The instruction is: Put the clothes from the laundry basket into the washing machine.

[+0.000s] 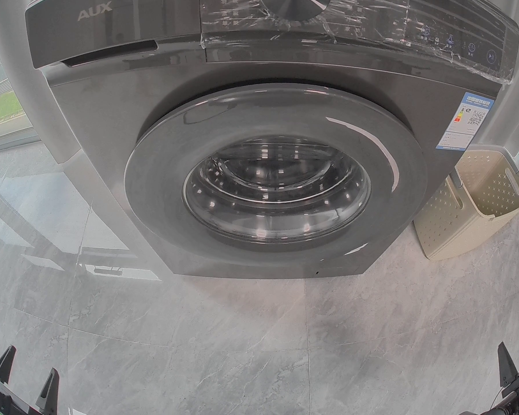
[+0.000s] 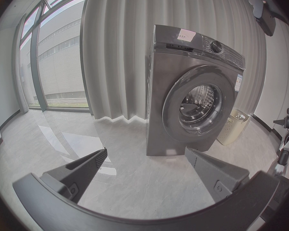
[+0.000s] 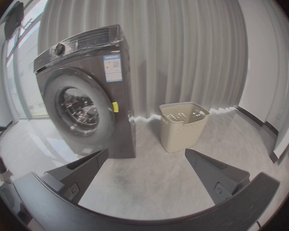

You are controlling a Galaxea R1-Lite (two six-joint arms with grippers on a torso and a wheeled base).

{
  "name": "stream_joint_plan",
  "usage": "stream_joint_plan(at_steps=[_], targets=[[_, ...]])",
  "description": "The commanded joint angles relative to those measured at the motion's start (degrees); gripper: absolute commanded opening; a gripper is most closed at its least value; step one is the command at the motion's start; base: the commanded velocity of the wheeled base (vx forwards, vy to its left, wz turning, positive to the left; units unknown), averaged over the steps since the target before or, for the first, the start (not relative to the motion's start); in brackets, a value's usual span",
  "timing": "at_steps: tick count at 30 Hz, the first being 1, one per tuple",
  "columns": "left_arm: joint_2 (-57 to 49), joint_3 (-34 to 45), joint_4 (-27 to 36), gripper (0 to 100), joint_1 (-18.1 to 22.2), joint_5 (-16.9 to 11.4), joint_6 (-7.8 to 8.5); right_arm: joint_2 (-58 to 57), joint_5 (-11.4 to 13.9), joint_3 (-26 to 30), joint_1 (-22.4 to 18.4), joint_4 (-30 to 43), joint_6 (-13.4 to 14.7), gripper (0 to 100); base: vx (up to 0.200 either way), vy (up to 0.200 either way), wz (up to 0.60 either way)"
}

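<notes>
1 washer, 1 basket, L pincer + R pincer spread.

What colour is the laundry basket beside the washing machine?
The laundry basket is beige, with small holes in its walls; the right wrist view shows it best.

- The head camera looks forward and down at the washing machine from close by, with the laundry basket at its right edge.
- The left wrist camera sits low and farther back, facing the machine obliquely from the left.
- The right wrist camera does likewise from the right.
- All three share the machine's front and the basket.
</notes>
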Motion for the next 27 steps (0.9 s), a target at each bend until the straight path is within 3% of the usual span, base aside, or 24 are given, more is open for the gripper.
stream_joint_plan(at_steps=[1,12,20,24,27], targets=[[-0.9,0.9,0.0,100,0.0,0.0,0.02,-0.7,2.1,1.0,0.1,-0.1,-1.8,100,0.000,0.000,0.00],[-0.9,0.9,0.0,100,0.0,0.0,0.02,-0.7,3.5,1.0,0.1,-0.2,-2.4,100,0.000,0.000,0.00],[-0.9,0.9,0.0,100,0.1,0.1,-0.59,-0.7,2.8,1.0,0.0,-0.2,-2.0,100,0.000,0.000,0.00],[-0.9,1.0,-0.2,100,0.1,-0.1,1.26,-0.7,2.7,1.0,0.0,-0.2,-2.0,100,0.000,0.000,0.00],[-0.9,1.0,-0.2,100,0.1,-0.1,1.34,-0.7,2.7,1.0,0.0,-0.2,-2.0,100,0.000,0.000,0.00]])
